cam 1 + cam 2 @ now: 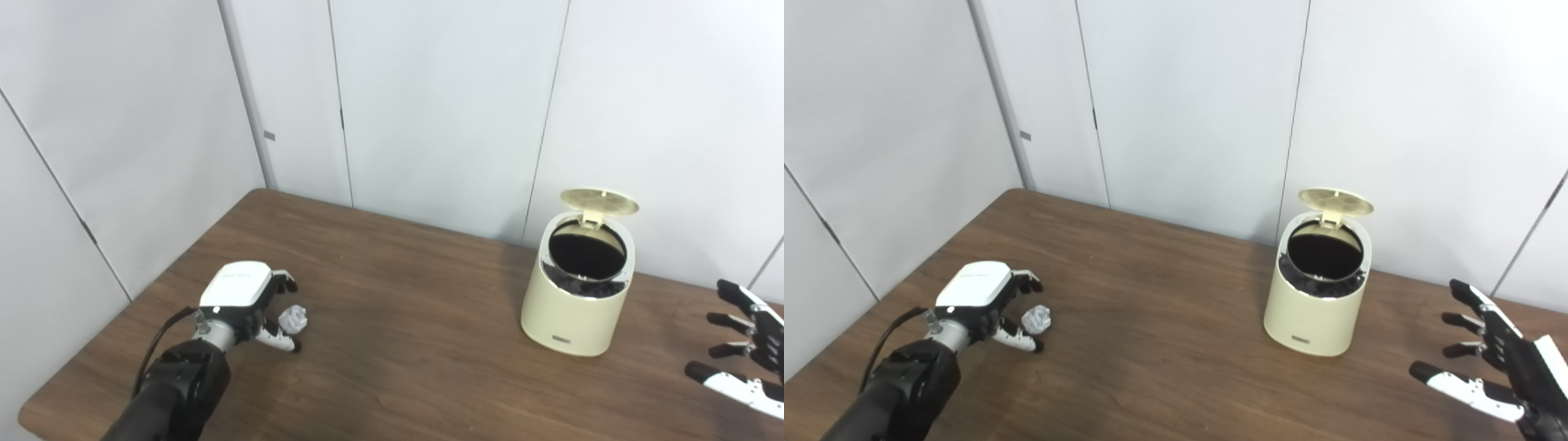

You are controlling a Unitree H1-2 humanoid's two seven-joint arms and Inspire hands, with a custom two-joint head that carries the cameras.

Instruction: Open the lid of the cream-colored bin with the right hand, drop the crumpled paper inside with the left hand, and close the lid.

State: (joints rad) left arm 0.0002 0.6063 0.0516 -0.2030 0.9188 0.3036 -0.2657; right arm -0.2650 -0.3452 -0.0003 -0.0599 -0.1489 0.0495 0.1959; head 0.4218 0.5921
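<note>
Lid [599,201] stands open on the cream-colored bin [572,312]; my right hand [1497,367] hangs spread, empty. My left hand [248,303] cups the crumpled paper [293,318] between loosely curled fingers [278,338], not yet lifted.

Dark wood table [398,367], cream bin [572,318] standing right, crumpled paper [293,318] apparently lying left

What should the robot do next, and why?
Probably close the left hand on the small crumpled white paper ball and lift it. The cream-colored round bin already has its lid up, and the paper lies on the table between the open fingers.
</note>
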